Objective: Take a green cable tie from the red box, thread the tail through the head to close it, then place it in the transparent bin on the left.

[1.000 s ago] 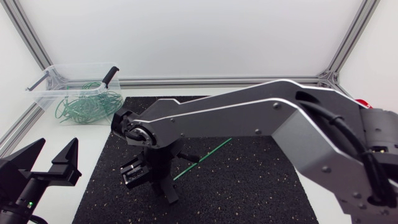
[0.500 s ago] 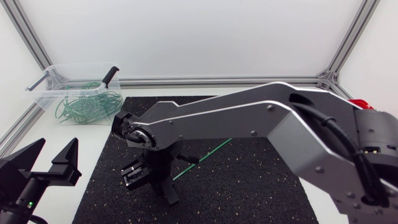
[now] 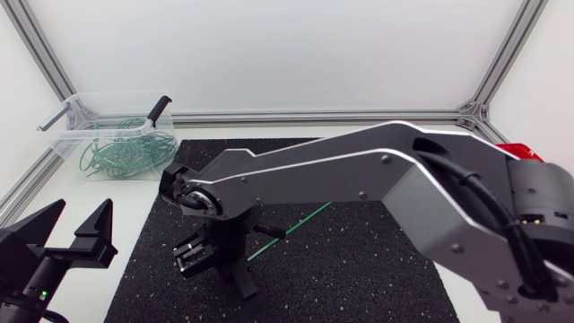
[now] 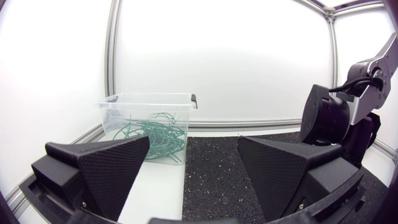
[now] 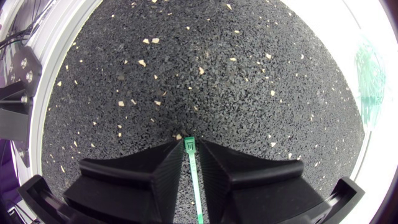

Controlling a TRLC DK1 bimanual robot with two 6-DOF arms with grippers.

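A straight green cable tie [image 3: 300, 224] lies flat on the black mat [image 3: 359, 260]. My right arm reaches across the mat, and its gripper [image 3: 218, 267] points down over the tie's near-left end. In the right wrist view the tie [image 5: 191, 168] runs between the fingers, its head at the gripper's tips [image 5: 189, 142]. The fingers stand narrowly apart, with a thin strip of mat showing beside the tie. My left gripper [image 3: 81, 213] rests wide open and empty at the front left. It faces the transparent bin [image 4: 124, 106]. Only a sliver of the red box [image 3: 520, 151] shows behind my right arm.
The transparent bin [image 3: 90, 117] stands at the back left, off the mat, and holds several looped green ties [image 3: 126, 152]. A black handle [image 3: 159, 108] sits on its rim. An aluminium frame rail [image 3: 314, 117] runs along the back of the table.
My right gripper's fingers have drawn closer together around the tie, and the arm has shifted slightly. The left arm has not moved.
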